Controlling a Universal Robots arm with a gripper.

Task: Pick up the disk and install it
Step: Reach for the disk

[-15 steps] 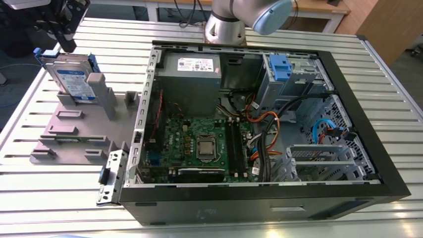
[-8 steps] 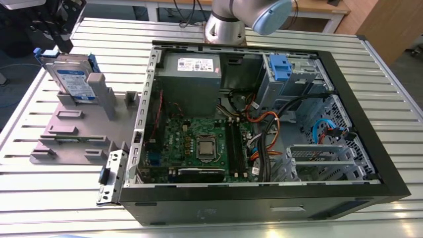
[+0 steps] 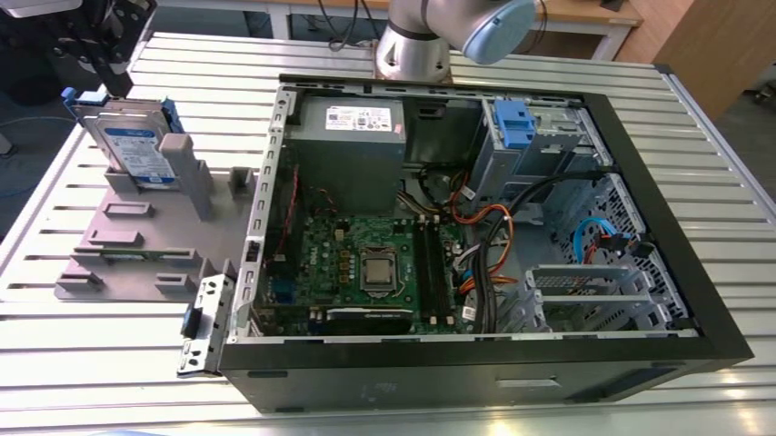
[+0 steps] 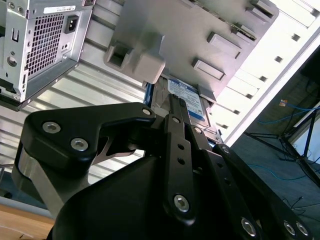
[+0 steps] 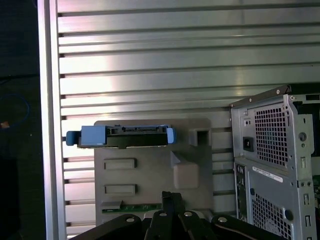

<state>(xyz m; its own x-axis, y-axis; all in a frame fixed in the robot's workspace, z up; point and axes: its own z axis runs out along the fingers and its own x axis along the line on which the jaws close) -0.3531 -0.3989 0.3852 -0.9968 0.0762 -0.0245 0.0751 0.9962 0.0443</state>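
The disk [image 3: 130, 145] is seen standing on edge in the grey holder [image 3: 134, 245], which lies on the slatted surface [image 3: 728, 182] at about 9 o'clock from the open case [image 3: 485, 363] in the exterior view. It has not been lifted: its lower edge is seated in the holder's slot, and its labelled face is turned toward about 5 o'clock in that view. The long axis is judged to run upright, leaning slightly. The top edge, with its blue rails, lies roughly along the 9-to-3 line. The gripper [image 3: 119, 82] is held over that top edge, at 12 o'clock from the disk in the exterior view, near it but apart from it. In the first wrist view the disk [image 5: 122, 136] is shown edge-on as a narrow strip, with the gripper [image 5: 172, 197] lying off to one side of it rather than astride it. Nothing is gripped. Whether the jaws are open or closed cannot be told. In the second wrist view the disk [image 4: 184, 97] is seen just beyond the gripper body, so the approach is judged to be along the upright axis, down onto the narrow top edge. The drive bay with its blue bracket [image 3: 515, 123] sits inside the case at about 1 o'clock, well apart from the disk, with the case wall between them.
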